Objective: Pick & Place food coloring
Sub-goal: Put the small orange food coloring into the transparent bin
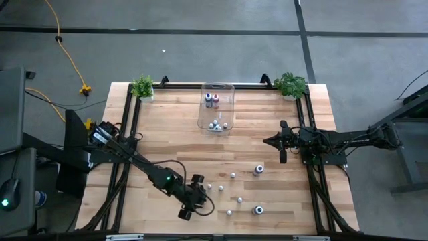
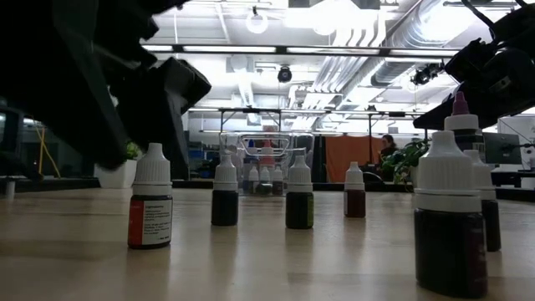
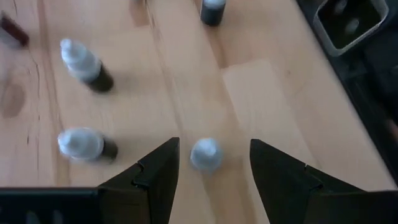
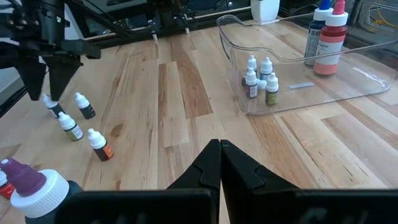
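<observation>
Food coloring bottle (image 3: pixel 206 154) sits between spread left gripper (image 3: pixel 211 171) fingers — arm reaching low, right gripper (image 4: pixel 220 163) pressed together

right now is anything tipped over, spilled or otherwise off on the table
Nothing stands out. The loose bottles stand upright on the table with caps on, and no spill shows. The bin sits upright with more bottles inside. The left gripper is open around one upright bottle.

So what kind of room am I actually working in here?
Probably a lab or workshop in an open industrial hall: exposed ducts and strip lights overhead, bare concrete floor with a yellow cable trailing across it, and a butcher-block table on a black frame.
</observation>
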`<state>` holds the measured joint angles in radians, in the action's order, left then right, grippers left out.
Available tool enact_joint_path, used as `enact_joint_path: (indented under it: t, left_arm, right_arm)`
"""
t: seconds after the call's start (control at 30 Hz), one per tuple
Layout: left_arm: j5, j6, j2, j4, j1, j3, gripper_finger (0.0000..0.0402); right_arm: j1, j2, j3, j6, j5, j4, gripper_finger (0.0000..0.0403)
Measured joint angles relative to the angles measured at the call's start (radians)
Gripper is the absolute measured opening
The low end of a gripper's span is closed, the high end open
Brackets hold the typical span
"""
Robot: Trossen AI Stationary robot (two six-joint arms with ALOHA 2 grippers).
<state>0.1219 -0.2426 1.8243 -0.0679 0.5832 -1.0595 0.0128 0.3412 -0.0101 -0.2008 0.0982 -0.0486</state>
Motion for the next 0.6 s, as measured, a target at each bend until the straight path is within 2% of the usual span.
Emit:
enact_joint_path:
  t: [0.07, 0.47, 0.6]
  left_arm:
    - [0.001, 0.003, 0.014, 0.043, 0.0, -0.004, 0.0191]
    - [0.023, 0.002, 0.03, 0.017, 0.0, -0.002, 0.019]
    - [0.028, 0.002, 0.041, 0.022, 0.0, -0.002, 0.0178]
  right_arm:
    - [0.0, 0.0, 0.0, 0.0, 0.0, 0.0, 0.0]
    - [0.0, -0.001, 0.0, 0.0, 0.0, 0.0, 0.0]
    - [0.0, -0.001, 0.0, 0.0, 0.0, 0.0, 0.0]
